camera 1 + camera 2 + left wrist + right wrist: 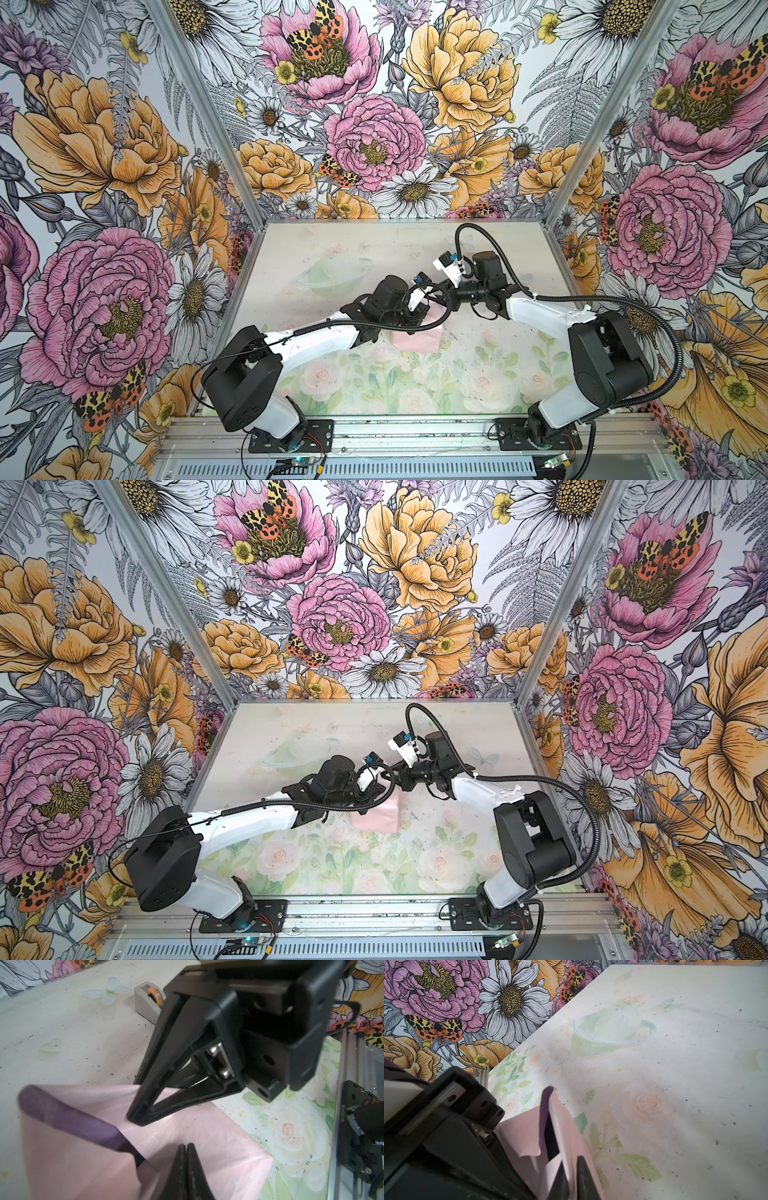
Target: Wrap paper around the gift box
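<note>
Two pincers: both closed, meeting over the paper [415, 338] in the middle of the desk [332, 249].
Left pincer [186, 1147]: tips pressed together above the paper; any hold on it cannot be told.
Right pincer [572, 1160]: nipped on a raised paper flap.
Gift box [550, 1138]: inside the paper, pink face outward; only a dark sliver shows.
Tape dispenser [145, 1004]: grey, on the desk nearby.

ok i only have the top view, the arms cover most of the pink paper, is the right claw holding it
observer: yes, the right wrist view shows the right claw shut with a pink flap of the paper between its fingers
operator: and the left one
observer: the left claw is shut too, tips over the pink face; whether it pinches anything, I cannot tell
operator: where's the tape
observer: the grey tape dispenser stands beyond the right claw, clear of the paper
</note>
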Available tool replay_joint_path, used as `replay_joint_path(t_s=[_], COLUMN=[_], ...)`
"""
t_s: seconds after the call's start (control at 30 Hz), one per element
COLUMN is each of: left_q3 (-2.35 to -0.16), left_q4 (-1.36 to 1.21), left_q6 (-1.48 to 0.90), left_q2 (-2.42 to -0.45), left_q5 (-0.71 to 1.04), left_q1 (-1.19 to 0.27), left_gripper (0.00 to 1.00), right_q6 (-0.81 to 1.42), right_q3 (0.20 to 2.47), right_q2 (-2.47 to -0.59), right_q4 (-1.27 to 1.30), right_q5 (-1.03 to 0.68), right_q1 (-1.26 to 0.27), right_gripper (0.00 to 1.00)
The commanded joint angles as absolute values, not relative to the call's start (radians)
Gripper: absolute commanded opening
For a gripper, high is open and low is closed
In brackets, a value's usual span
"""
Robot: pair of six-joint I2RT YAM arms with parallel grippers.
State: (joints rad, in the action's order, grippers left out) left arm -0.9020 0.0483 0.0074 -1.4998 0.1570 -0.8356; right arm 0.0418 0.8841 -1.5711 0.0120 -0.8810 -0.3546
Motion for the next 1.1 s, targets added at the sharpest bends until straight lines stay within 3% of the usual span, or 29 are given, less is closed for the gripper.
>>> replay_joint_path(t_s=[0.0,0.07,0.17,0.23,0.33,0.43,0.53,0.67,0.77,0.8,0.9,0.97,1.0,1.07], left_q3=[-0.885,-0.885,-0.886,-0.887,-0.887,-0.887,-0.887,-0.887,-0.887,-0.887,-0.887,-0.885,-0.886,-0.886], left_q4=[0.118,0.118,0.118,0.118,0.119,0.121,0.12,0.12,0.12,0.12,0.12,0.121,0.121,0.122], left_q6=[0.014,0.014,0.014,0.013,0.014,0.014,0.015,0.016,0.015,0.015,0.015,0.014,0.015,0.016], left_q2=[-1.496,-1.497,-1.497,-1.497,-1.496,-1.494,-1.492,-1.493,-1.493,-1.493,-1.491,-1.489,-1.488,-1.487], left_q5=[0.129,0.129,0.13,0.13,0.128,0.13,0.128,0.128,0.129,0.13,0.13,0.129,0.128,0.129], left_q1=[-0.836,-0.836,-0.834,-0.835,-0.834,-0.834,-0.834,-0.834,-0.833,-0.831,-0.832,-0.831,-0.831,-0.832], left_gripper=[0.08,0.08,0.08,0.08,0.08,0.08,0.08,0.08,0.08,0.08,0.08,0.08,0.08,0.08], right_q6=[0.03,0.028,0.034,0.036,0.041,0.043,0.041,0.044,0.046,0.046,0.046,0.04,0.038,0.036], right_q3=[0.912,0.915,0.928,0.939,0.959,0.971,0.977,0.99,1.002,1.008,1.014,1.014,1.015,1.016], right_q2=[-1.568,-1.563,-1.565,-1.573,-1.591,-1.6,-1.601,-1.605,-1.619,-1.624,-1.632,-1.628,-1.625,-1.622], right_q4=[0.022,0.02,0.03,0.035,0.039,0.043,0.043,0.044,0.044,0.044,0.046,0.043,0.04,0.032], right_q5=[-0.891,-0.896,-0.905,-0.904,-0.905,-0.91,-0.92,-0.927,-0.926,-0.927,-0.926,-0.93,-0.928,-0.922], right_q1=[-0.358,-0.359,-0.36,-0.364,-0.365,-0.365,-0.367,-0.371,-0.376,-0.377,-0.379,-0.379,-0.379,-0.379], right_gripper=[0.02,0.05,0.24,0.27,0.21,0.02,0.0,0.23,0.27,0.26,0.02,0.0,0.04,0.27])
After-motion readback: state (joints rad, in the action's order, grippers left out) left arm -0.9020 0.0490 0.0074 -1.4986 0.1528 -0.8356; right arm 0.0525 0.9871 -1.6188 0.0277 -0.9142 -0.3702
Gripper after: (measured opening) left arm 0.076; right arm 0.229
